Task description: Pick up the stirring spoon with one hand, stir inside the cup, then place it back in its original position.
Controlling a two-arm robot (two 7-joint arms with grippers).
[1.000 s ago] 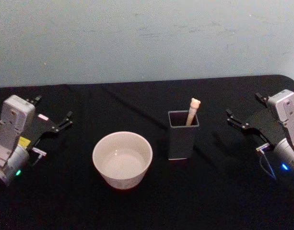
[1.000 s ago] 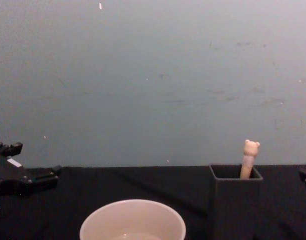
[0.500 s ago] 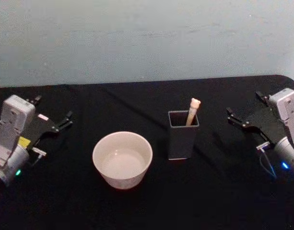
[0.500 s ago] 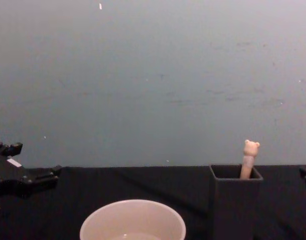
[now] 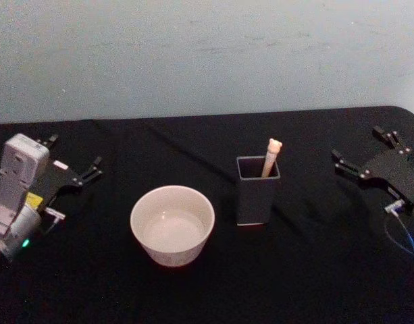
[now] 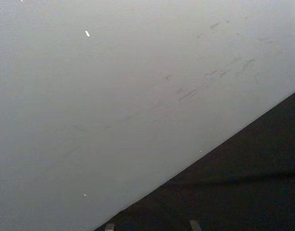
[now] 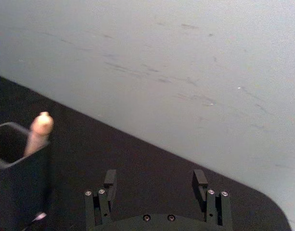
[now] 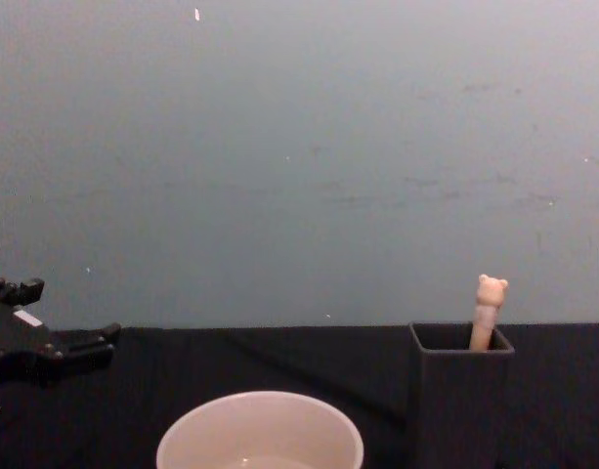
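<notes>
The stirring spoon (image 5: 271, 156) stands in a dark grey square holder (image 5: 258, 196), its pale peach handle and bear head sticking out above the rim; its bowl is hidden inside. The wide cream-white cup (image 5: 171, 224) sits on the black table to the holder's left. My right gripper (image 5: 357, 142) hovers open at the table's far right, well away from the holder. In the right wrist view its gripper (image 7: 155, 179) is open with nothing between the fingers, and the spoon (image 7: 39, 130) shows farther off. My left gripper (image 5: 75, 151) rests open at the far left.
A black cloth (image 5: 193, 290) covers the table, and a pale wall (image 5: 193, 54) runs behind it. In the chest view the cup (image 8: 260, 430) is low in the middle, the holder (image 8: 460, 391) and spoon (image 8: 489, 308) to its right, the left gripper (image 8: 64, 313) at the left edge.
My right arm has drawn back to the right, away from the holder, and left the chest view. The left arm, spoon and cup have not moved.
</notes>
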